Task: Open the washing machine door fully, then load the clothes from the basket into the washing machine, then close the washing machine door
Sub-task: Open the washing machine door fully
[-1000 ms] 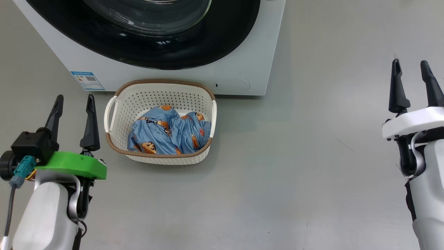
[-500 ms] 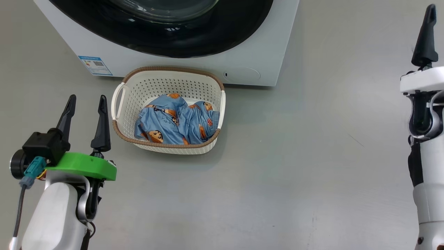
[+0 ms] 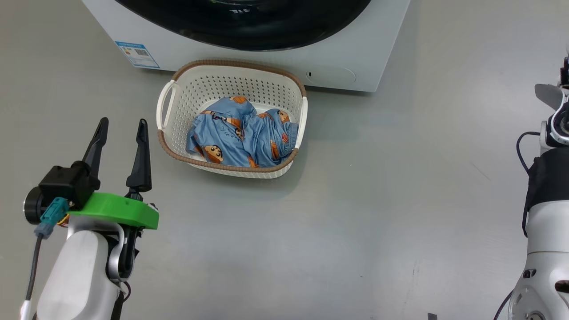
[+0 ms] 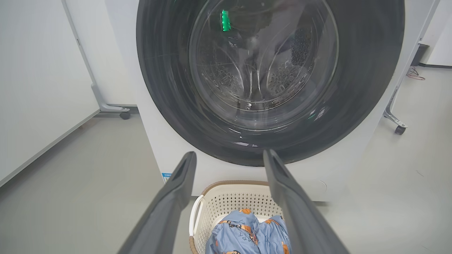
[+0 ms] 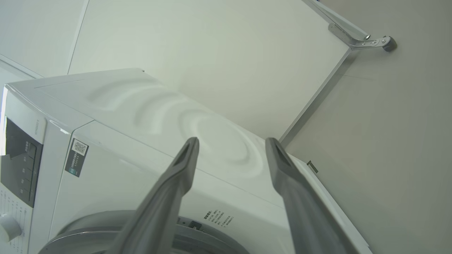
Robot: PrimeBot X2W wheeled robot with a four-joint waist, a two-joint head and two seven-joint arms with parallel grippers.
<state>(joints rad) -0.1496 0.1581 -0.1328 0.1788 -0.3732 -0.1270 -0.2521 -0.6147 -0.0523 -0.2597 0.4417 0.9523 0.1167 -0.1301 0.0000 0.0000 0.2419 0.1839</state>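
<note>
The washing machine [image 3: 355, 53] stands at the top of the head view, its door [image 3: 249, 31] shut; the left wrist view shows the door's black rim [image 4: 159, 88] around the glass bowl. Right in front sits the basket [image 3: 231, 75] on the floor with the clothes [image 3: 242, 140] bunched inside. My left gripper [image 3: 122, 124] is open and empty, just left of the basket; its fingers [image 4: 176, 190] frame the door's lower edge and the basket [image 4: 229, 201]. My right gripper [image 5: 231, 141] is open and empty, held high, facing the machine's upper side [image 5: 141, 165].
White partition panels on wheeled feet stand beside the machine, one on the left [image 4: 35, 88] and one behind it [image 5: 212, 53]. A caster [image 4: 399, 129] sits on the right. The machine's control panel [image 5: 17, 162] shows at the left. Grey floor [image 3: 378, 200] spreads right of the basket.
The head camera has shifted, sliding the scene up and right. My right gripper has moved out past the right edge of the head view. The left gripper holds its pose.
</note>
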